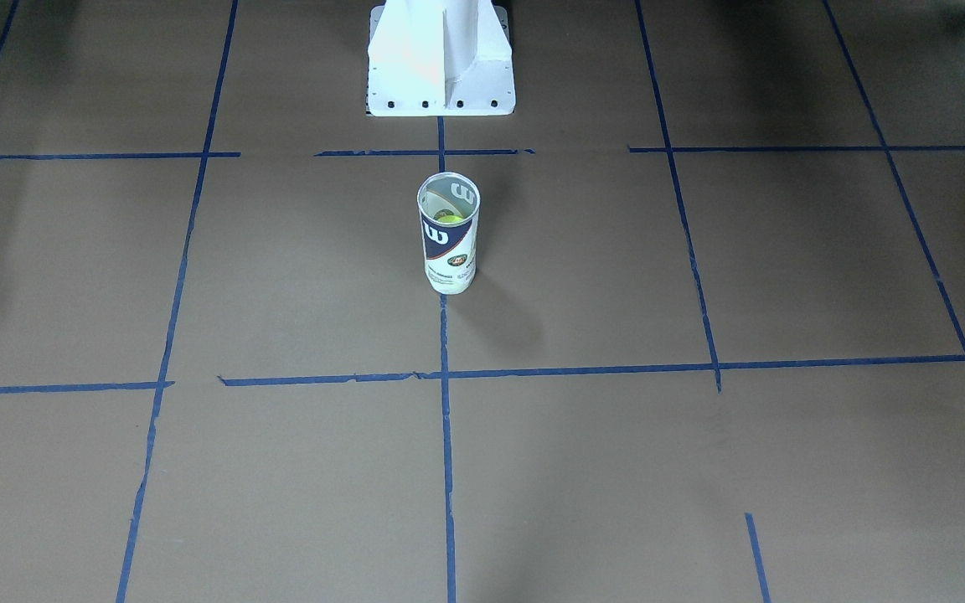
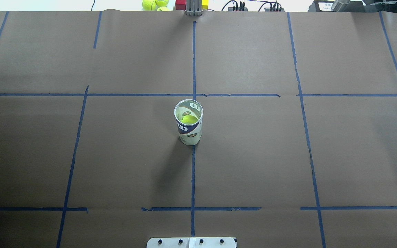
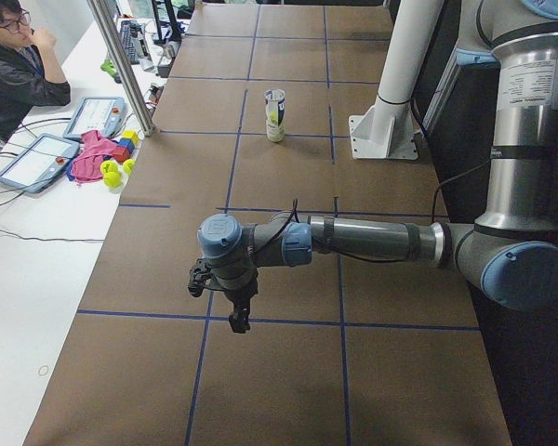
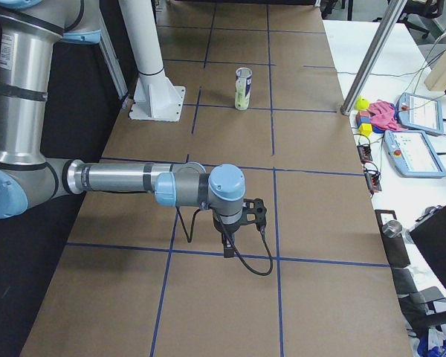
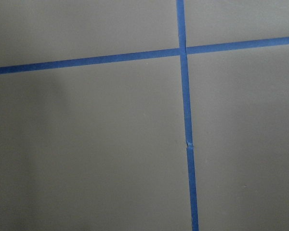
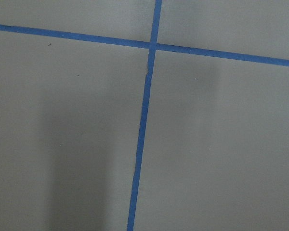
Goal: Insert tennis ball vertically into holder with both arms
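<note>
Holder (image 2: 188, 128) stands upright on brown, blue-taped table (image 2: 253, 155).

Front cam: across the table (image 1: 298, 285) from the base (image 1: 441, 59), faces the robot, steep down; can (image 1: 449, 234) mid-frame, base just behind it. Overhead cam: behind the base, looks fwd and down; can centred, seen from the opp. side. Those 2 share the can and the tape grid (image 2: 193, 94) round it. 2 end cams: high, look along the table from opp. ends; can far and small in both, left arm (image 3: 353, 240) or right arm (image 4: 134, 178) large, well nearer than the can. 2 wrist cams: v. close, straight down on 1 tape cross (image 5: 183, 51) each.
</note>
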